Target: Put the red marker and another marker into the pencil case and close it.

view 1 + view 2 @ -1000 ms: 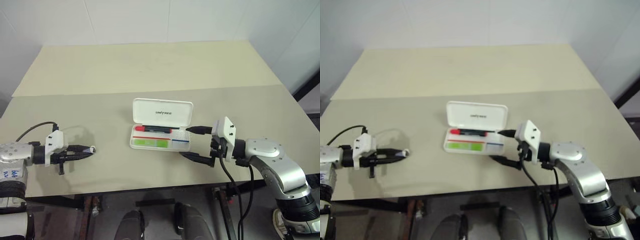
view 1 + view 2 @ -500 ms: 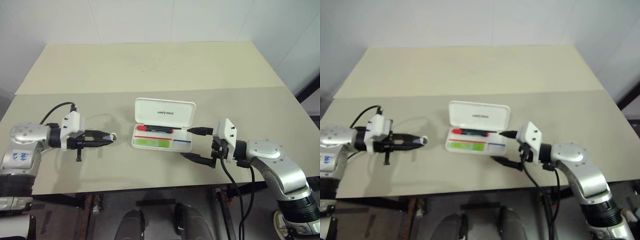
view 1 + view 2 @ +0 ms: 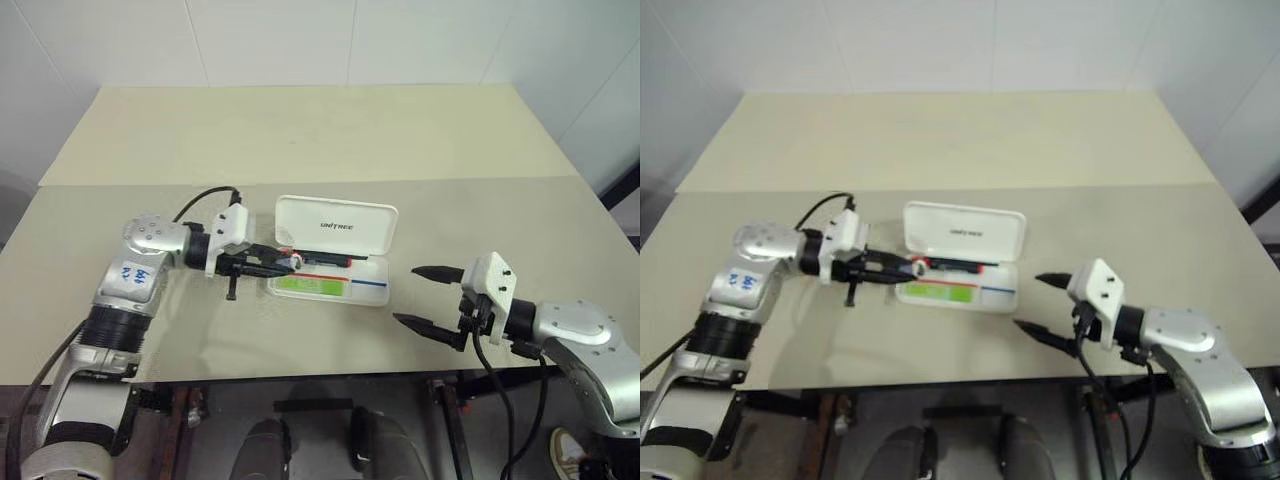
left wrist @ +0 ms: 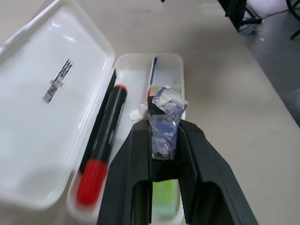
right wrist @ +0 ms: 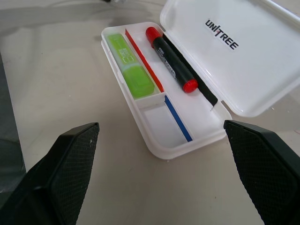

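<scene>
Near the front middle of the table (image 3: 500,140) sits the pencil case (image 3: 330,285), lid flipped up toward the far side, long axis running left-right across the robot's view. Red marker (image 5: 171,60) lies in the back channel right along the hinge, parallel to the case's length, red cap at the left end as the head camera sees it. The lime-green highlighter (image 5: 129,68) is in the front channel, also lengthwise, filling the left part and leaving the small compartment at the right end empty.

Left gripper (image 4: 164,140) is hovering over the left end of the case, pointing rightward along its length, jaws pinched on a small crumpled bluish-clear thing (image 4: 165,123), can't tell exactly what it is.

Right gripper (image 3: 428,298) is off the case's right end, clearly apart from it, fingers spread wide with nothing between them.

Loads of bare tabletop behind the case, less in front before the near edge.
</scene>
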You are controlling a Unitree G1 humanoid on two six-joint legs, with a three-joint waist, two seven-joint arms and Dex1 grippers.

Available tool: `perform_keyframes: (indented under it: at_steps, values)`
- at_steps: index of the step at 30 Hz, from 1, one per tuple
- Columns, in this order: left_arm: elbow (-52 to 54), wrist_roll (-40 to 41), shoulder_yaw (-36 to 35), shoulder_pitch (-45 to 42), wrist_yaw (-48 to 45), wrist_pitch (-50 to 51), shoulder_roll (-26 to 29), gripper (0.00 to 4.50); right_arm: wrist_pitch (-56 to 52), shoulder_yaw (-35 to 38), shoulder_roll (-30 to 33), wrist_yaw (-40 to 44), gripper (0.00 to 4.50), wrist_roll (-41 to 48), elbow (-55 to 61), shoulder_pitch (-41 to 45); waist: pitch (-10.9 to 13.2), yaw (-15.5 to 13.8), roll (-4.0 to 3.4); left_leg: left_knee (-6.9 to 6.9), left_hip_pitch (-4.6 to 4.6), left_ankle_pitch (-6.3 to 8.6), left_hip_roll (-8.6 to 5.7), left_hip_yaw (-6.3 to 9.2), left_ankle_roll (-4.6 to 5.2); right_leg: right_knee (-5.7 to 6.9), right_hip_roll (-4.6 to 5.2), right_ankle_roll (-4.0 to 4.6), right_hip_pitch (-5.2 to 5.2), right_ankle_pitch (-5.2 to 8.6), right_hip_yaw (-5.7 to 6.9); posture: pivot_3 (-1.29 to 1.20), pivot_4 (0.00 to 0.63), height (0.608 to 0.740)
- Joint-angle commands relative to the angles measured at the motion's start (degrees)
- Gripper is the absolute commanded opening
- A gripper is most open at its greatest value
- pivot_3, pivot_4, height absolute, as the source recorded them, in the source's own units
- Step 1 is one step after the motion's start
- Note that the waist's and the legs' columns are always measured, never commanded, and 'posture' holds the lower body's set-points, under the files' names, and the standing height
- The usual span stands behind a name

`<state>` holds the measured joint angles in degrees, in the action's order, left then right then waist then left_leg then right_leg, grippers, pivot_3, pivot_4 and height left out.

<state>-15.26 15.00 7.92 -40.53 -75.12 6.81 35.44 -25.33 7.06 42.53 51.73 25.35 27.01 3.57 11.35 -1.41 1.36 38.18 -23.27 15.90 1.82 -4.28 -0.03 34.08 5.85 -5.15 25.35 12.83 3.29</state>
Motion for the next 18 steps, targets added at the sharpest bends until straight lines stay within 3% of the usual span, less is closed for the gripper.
perform_keyframes:
  at_steps: [1, 18]
  values:
    - [-1.57, -1.65, 1.74, -3.04, 0.99, -0.72, -2.97, 0.31, -0.94, 4.01, 0.96, -1.53, 4.5, 1.76, 4.52, -2.42, 0.0, -0.03, 0.0, 0.02, 0.0, 0.0, 0.0, 0.01, 0.0, 0.0, 0.0, 0.0, -0.01, 0.0, 0.01, 0.0, 0.15, 0.74]
    - [-8.77, -8.4, 8.53, -7.76, 4.24, -2.71, -15.6, 0.31, -3.45, 8.29, 0.92, -4.35, 4.5, 3.63, 10.45, -8.27, -0.01, -0.08, 0.01, 0.1, 0.01, -0.01, 0.0, 0.08, 0.01, -0.11, -0.04, -0.02, -0.11, -0.01, -0.01, 0.0, 0.15, 0.74]
